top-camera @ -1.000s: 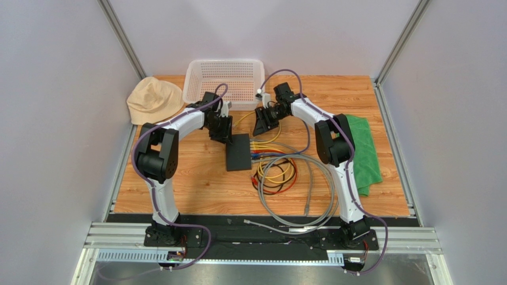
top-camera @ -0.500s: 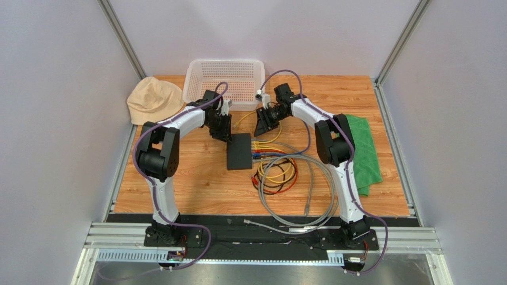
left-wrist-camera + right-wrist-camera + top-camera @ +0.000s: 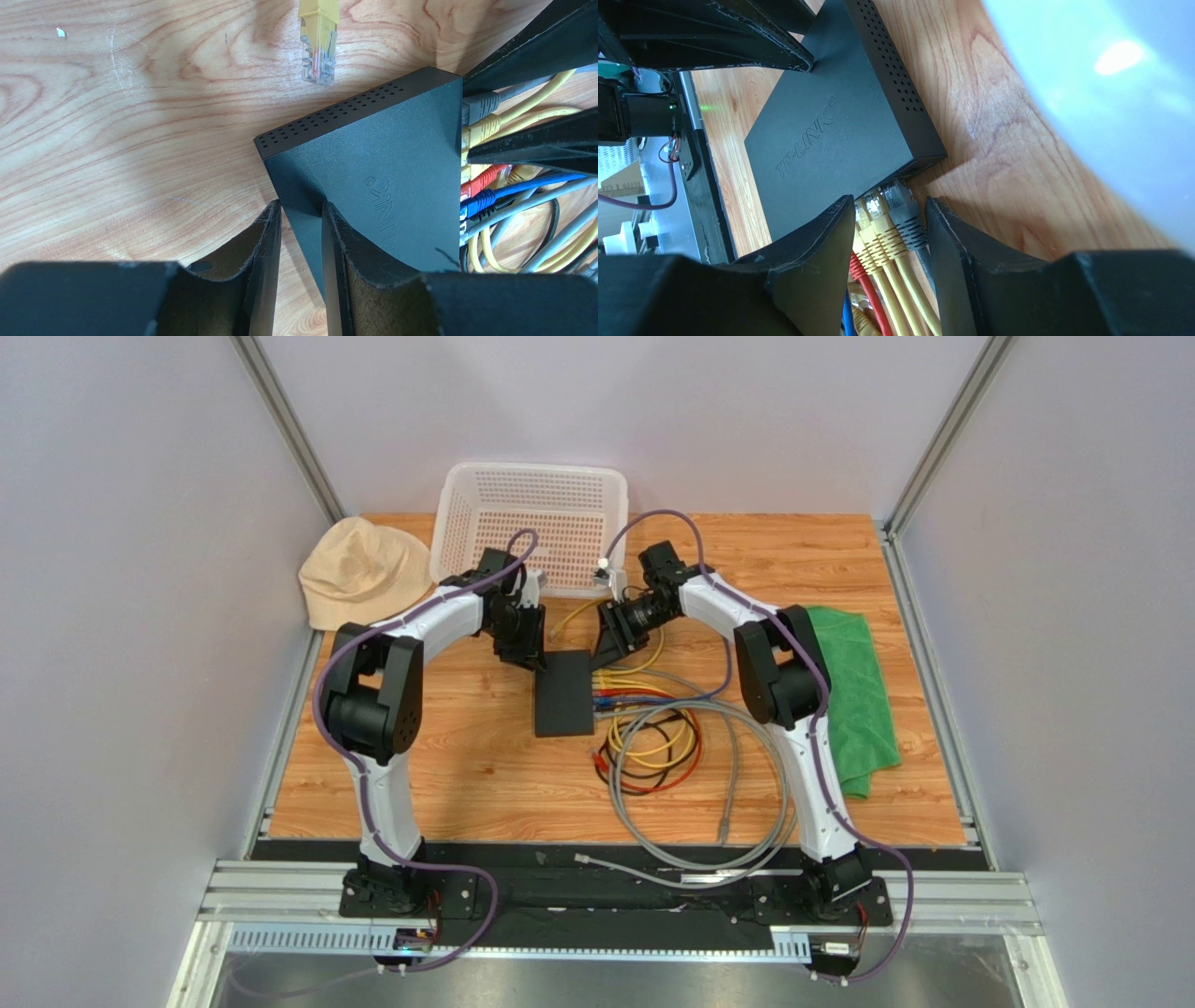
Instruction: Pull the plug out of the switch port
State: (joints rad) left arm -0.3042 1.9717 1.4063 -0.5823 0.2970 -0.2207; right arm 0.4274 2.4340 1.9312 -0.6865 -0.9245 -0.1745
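Wood table (image 3: 421, 756); switch (image 3: 564, 695) mid-table, its corner pinched in left gripper (image 3: 300, 210); right gripper (image 3: 890, 206) open astride grey plug (image 3: 906, 218) and yellow plugs (image 3: 873, 213); risk: closing grabs several, latch unpressed, switch drags.

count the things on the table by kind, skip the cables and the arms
basket: 1
switch: 1
hat: 1
cloth: 1
total: 4
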